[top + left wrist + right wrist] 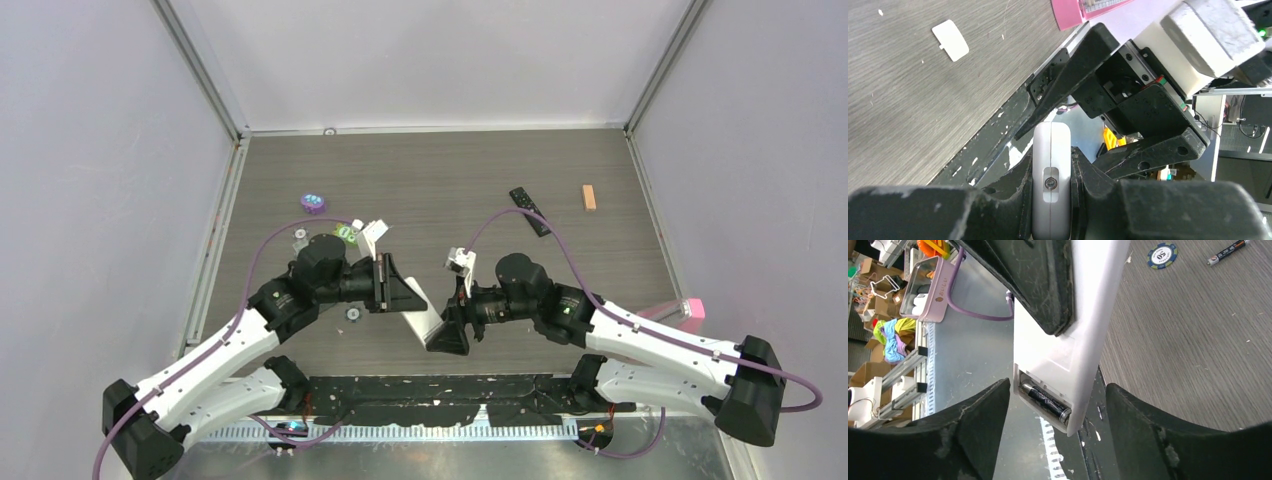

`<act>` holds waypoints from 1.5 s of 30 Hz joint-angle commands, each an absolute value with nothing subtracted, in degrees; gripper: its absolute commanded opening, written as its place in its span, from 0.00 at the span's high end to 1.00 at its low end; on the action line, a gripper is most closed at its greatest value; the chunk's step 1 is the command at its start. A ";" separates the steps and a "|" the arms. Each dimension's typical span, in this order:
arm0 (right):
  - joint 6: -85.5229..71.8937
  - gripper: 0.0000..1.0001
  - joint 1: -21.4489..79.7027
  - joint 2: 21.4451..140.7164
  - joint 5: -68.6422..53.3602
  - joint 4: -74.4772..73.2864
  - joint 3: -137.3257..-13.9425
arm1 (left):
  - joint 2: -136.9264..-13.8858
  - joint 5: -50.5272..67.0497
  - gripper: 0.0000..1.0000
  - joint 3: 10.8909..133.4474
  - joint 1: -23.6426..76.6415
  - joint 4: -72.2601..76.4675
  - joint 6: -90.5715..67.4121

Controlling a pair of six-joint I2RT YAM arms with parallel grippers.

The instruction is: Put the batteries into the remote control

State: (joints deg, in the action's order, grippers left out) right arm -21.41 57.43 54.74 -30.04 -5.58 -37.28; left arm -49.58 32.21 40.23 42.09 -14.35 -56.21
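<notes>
Left claw (pixel 1050 175) clamped on white remote (pixel 1050 145), right claw (pixel 1058 151) spread around its tip, white cover (pixel 950 40) lying on table (pixel 903 115)

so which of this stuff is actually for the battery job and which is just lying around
For the job:
white remote, in the left gripper
battery in its open bay
loose battery on the table
white cover on the table
possibly the black remote

Lying about:
blue chip
wooden block
purple disc
</notes>
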 commanded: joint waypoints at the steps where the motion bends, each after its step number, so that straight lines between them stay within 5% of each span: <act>1: -25.00 0.22 57.79 52.15 -28.31 -2.45 -38.08 | -46.74 31.16 1.00 40.25 41.75 -8.11 -53.67; 11: -35.32 0.11 57.09 45.16 -21.69 2.15 -37.66 | -39.19 28.82 1.00 38.86 40.89 -11.42 -41.16; 19: -43.27 0.14 56.56 46.80 2.74 -12.29 -41.27 | -29.04 23.40 1.00 37.59 40.85 -15.37 -31.58; 24: -43.91 0.27 57.07 61.44 7.38 -17.12 -48.70 | -22.50 6.94 1.00 40.96 40.78 -24.51 -30.99; 34: -45.33 0.32 63.67 91.01 18.85 -18.79 -66.79 | -9.02 -19.64 1.00 44.43 40.78 -35.38 -34.38; 45: -46.79 0.39 66.72 116.52 18.78 -24.95 -87.92 | -3.83 -27.30 1.00 46.31 40.83 -40.60 -34.28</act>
State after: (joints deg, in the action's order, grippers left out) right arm -45.45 65.93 114.13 17.10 -21.80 -82.78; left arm -3.92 -23.79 44.25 41.10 -39.97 -34.48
